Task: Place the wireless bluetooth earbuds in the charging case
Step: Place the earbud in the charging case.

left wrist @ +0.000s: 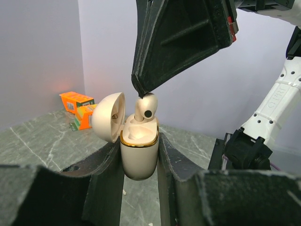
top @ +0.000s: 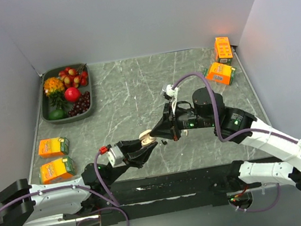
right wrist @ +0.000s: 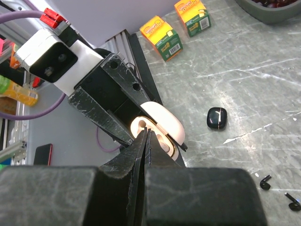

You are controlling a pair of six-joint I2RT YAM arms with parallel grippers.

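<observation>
Standing in case [left wrist: 139,150], earbud [left wrist: 146,107] shows left-wrist only.

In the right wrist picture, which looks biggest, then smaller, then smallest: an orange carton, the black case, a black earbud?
Largest: orange carton.
Then: black case.
Smallest: black earbud, though it lies nearest the camera.
</observation>
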